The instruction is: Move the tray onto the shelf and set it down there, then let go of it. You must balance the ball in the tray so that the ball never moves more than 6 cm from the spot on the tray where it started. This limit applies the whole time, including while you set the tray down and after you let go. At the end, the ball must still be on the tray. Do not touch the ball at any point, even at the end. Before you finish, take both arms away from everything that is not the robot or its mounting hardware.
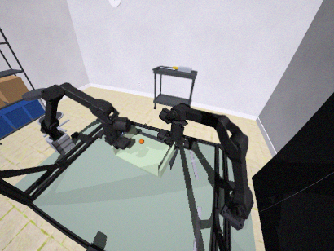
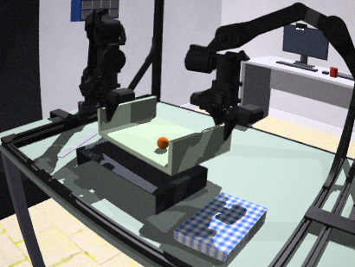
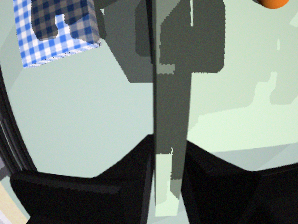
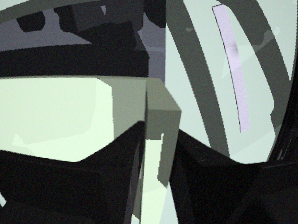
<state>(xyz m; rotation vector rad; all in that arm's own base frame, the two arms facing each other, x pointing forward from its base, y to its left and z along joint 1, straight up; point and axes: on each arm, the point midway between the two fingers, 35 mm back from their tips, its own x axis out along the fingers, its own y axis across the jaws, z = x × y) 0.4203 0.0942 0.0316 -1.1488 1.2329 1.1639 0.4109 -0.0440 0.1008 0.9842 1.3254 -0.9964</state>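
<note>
both arms arched, and here's the left gripper (image 1: 127, 143) (image 2: 222, 129) (image 3: 162, 140), pointing down, fingers clamped nearly together; the right gripper (image 1: 173, 144) (image 2: 110, 116) (image 4: 153, 127) matches it, pointing down, clamped just as narrowly!
</note>
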